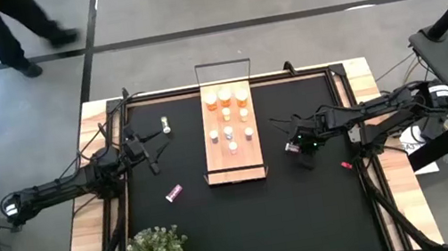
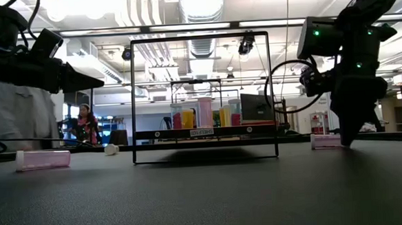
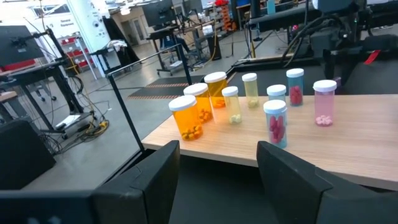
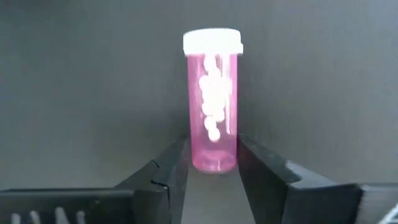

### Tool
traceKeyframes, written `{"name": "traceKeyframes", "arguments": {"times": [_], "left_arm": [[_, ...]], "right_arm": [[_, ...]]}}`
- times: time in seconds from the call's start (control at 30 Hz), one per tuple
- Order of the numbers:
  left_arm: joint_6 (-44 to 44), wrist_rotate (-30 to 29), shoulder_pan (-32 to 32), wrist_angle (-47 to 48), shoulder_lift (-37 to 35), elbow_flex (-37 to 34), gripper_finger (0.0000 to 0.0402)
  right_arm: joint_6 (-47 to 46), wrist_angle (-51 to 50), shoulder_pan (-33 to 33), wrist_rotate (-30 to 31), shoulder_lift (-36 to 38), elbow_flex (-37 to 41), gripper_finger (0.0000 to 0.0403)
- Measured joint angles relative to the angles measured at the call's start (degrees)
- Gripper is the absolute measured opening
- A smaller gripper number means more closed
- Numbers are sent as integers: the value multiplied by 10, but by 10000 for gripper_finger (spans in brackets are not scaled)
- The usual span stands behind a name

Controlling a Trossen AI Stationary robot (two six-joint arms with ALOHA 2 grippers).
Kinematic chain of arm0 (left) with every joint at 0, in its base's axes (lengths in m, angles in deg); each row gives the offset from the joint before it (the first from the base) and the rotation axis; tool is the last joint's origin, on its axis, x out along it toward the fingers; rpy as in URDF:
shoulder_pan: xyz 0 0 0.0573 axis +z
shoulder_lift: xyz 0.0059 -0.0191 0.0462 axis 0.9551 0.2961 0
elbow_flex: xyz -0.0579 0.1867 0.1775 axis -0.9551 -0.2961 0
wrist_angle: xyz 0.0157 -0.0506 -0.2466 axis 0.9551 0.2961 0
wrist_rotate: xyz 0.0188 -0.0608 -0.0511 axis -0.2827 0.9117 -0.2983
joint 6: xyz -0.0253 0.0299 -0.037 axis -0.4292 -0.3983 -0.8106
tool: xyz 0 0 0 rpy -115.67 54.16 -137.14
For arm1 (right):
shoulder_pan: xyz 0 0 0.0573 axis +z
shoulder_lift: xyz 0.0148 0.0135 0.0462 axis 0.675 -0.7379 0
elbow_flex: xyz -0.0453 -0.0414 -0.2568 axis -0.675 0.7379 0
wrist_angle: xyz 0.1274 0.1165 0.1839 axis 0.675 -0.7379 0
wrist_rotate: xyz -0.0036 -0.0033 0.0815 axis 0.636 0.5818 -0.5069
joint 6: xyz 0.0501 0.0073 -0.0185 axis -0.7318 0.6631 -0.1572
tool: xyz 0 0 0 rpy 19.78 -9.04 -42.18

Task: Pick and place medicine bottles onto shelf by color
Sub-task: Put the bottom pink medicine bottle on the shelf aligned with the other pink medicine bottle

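At the right of centre in the high view, your right gripper [image 1: 300,147] points down at the black mat [image 1: 248,221]; a pink bottle [image 4: 212,102] lies with its base between the narrowly parted fingers [image 4: 171,171], contact unclear. Your left gripper [image 1: 153,150], half open and empty, waits left of the shelf [image 1: 236,164], where nine bottles stand. Another pink bottle [image 1: 173,193] lies lower left. A person walks at upper left.
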Motion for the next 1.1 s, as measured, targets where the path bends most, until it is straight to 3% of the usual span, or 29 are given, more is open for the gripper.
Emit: {"name": "traceKeyframes", "arguments": {"times": [0.43,1.1], "left_arm": [[0,0,0,0,0,0,199],[0,0,0,0,0,0,199]], "right_arm": [[8,-3,0,0,1,-47,213],[8,4,0,29,1,-35,219]]}}
